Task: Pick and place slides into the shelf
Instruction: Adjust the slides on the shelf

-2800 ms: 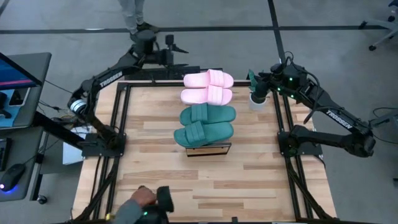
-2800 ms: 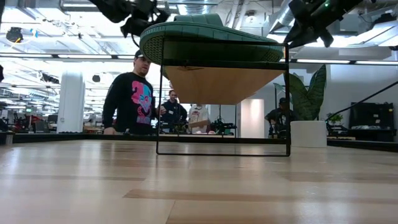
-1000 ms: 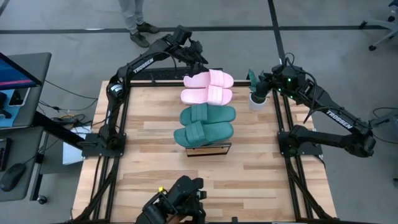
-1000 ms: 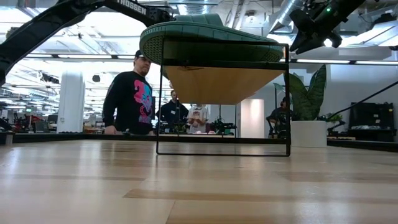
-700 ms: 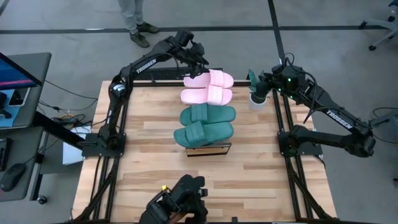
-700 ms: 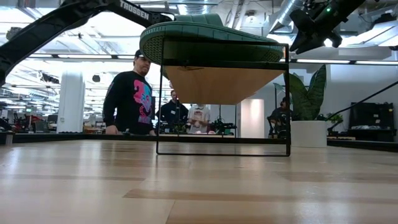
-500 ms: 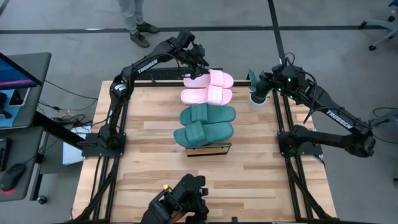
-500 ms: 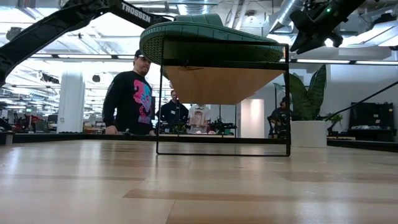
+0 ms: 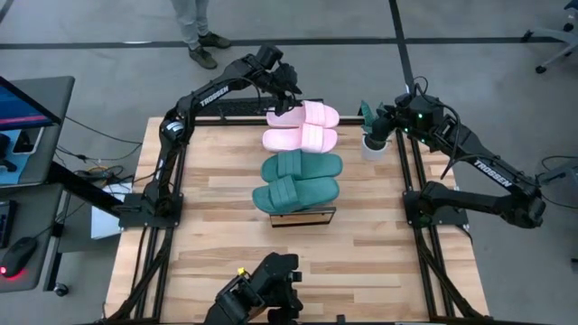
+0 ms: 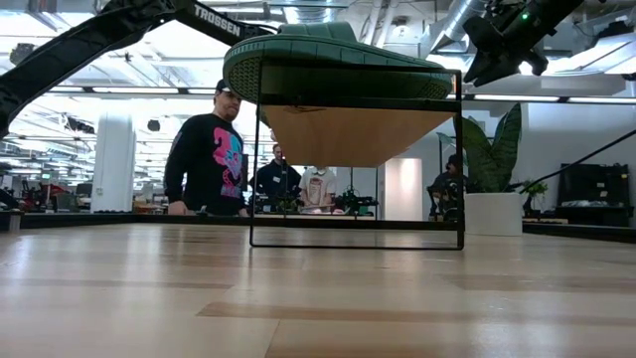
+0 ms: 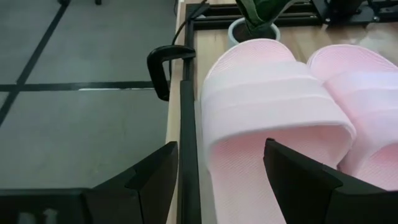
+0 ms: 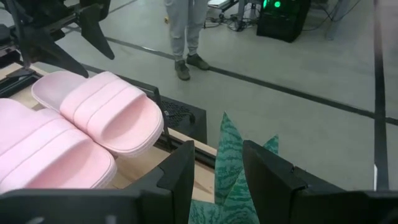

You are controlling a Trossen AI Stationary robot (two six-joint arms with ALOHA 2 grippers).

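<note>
On the shelf (image 9: 312, 216) top, mid-table, all four slides lie side by side in a row: two pink slides (image 9: 302, 126) at the far end, two green slides (image 9: 298, 181) nearer the cam. Each slide's long axis runs across the shelf, left-right; which end is the toe I can't tell. They look like soft, light foam, prob. squashy and a bit grippy, so best hold would be the wide strap or a side edge of the sole, w/ jaws set across the short width. Left gripper (image 9: 291, 93) hovers just off the far pink slide's left end, fingers (image 11: 143, 186) part spread, holding nothing; in wrist view that slide sits between them but apart. Right gripper (image 9: 377, 122) waits over a plant pot (image 9: 373, 144) at the table's right edge, part spread, empty. A person (image 10: 211, 149) stands beyond the table.
</note>
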